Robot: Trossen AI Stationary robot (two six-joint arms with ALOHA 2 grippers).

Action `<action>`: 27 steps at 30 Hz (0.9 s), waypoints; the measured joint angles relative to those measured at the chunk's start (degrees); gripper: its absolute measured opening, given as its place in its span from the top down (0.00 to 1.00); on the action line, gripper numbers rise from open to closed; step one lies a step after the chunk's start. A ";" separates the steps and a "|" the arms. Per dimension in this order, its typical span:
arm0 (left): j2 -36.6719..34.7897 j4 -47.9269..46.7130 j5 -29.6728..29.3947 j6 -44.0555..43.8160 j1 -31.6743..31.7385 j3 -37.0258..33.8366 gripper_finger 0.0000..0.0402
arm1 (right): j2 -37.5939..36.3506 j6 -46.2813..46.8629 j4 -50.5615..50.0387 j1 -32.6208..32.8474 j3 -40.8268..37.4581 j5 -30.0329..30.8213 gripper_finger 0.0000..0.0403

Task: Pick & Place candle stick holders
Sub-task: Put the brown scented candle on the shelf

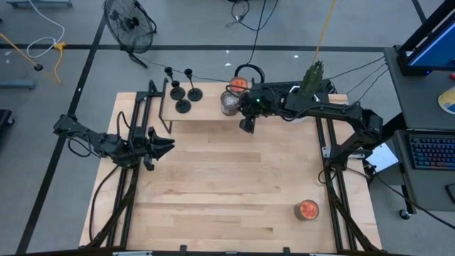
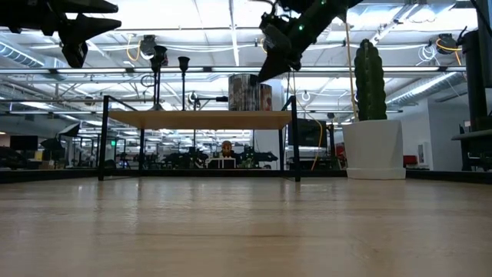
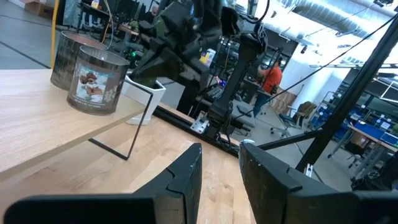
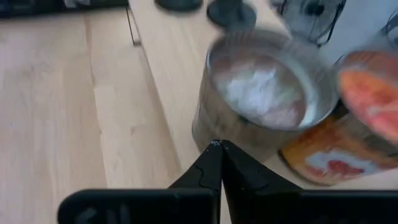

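Nearest the front edge, a lone candle jar with an orange top (image 1: 307, 210) is seen on the table (image 1: 227, 199), well clear of both arms, so little trouble is expected there.

Further in, the left gripper (image 1: 165, 146) is held over the table's left side, its fingers (image 3: 186, 177) parted with nothing between them. It is parked beside the black frame of the low shelf (image 1: 192, 112); if it is swung toward the shelf without being lifted, it would pass above the frame leg.

Further back, the right gripper (image 1: 247, 126) is seen hanging just off the shelf's front edge, its jaws pressed fully together on nothing. Right in front of its tip a glass candle jar (image 4: 261, 93) is seen, with a second orange-labelled jar (image 4: 348, 124) just beside that. Here the real risk is judged to lie: a shut gripper driven forward at this height would push the glass jar along the shelf, or into its neighbour, and a jar could be tipped or shoved off the back.

Farthest away, the three candle stick holders (image 1: 183, 91) are found clustered at the shelf's left end, upright and untouched. They look top-heavy on thin stems, so one could be toppled into the others by a sideways brush, and the jaws must be opened before any approach.
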 joint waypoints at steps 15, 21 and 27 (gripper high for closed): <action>-0.02 0.02 -0.01 -0.11 0.00 0.00 0.72 | 2.72 -0.04 6.00 -0.35 -0.18 -2.86 1.00; 0.00 0.04 0.01 -0.62 0.00 0.00 0.72 | 2.34 1.51 5.48 0.28 -0.11 -3.70 1.00; 0.02 3.27 -1.05 -0.60 0.01 0.00 0.72 | -2.88 2.60 -2.20 3.10 0.06 -3.76 1.00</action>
